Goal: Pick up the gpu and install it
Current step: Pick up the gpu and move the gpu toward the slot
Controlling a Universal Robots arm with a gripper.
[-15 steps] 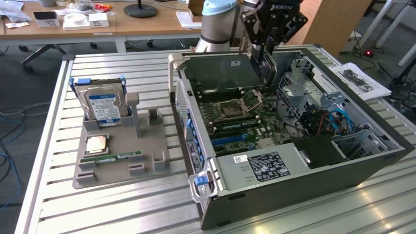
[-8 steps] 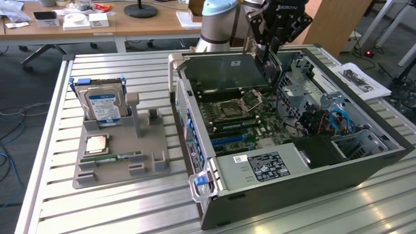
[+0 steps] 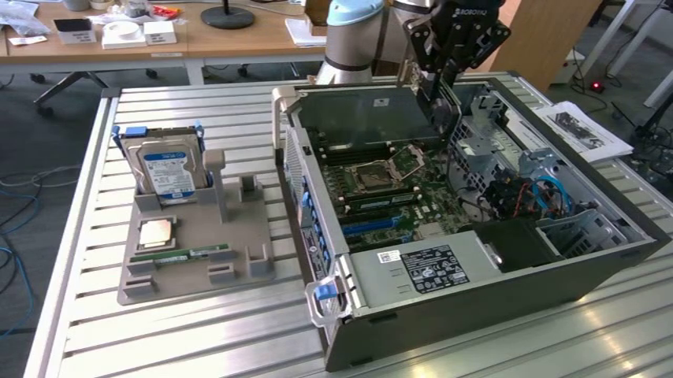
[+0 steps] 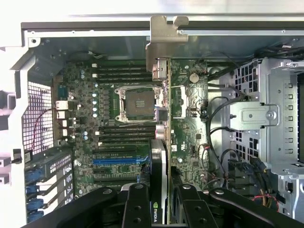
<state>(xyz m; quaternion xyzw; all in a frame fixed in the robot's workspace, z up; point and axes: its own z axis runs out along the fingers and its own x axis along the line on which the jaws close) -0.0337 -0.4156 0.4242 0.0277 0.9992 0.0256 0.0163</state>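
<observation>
My gripper (image 3: 447,75) hangs over the back end of the open computer case (image 3: 494,307) and is shut on the gpu (image 3: 443,94), which hangs edge-on below the black fingers (image 3: 426,47). From the wrist view, the gpu (image 4: 161,156) is a thin card seen on edge, with a dark body and a silver end bracket (image 4: 164,40) at its far end. It is held between the two black fingers (image 4: 137,209) of the gripper (image 4: 161,194), above the motherboard (image 4: 190,142). The card lies in line beside the CPU socket (image 4: 137,102) and passes just off the right end of the blue slot (image 4: 116,161).
A grey parts tray (image 3: 179,276) at the exterior view's left holds an upright hard drive (image 3: 169,169), a CPU chip (image 3: 156,232) and a green memory stick (image 3: 195,253). Inside the case are drive cages (image 4: 266,114), cables (image 3: 526,197) and a power supply (image 3: 431,268).
</observation>
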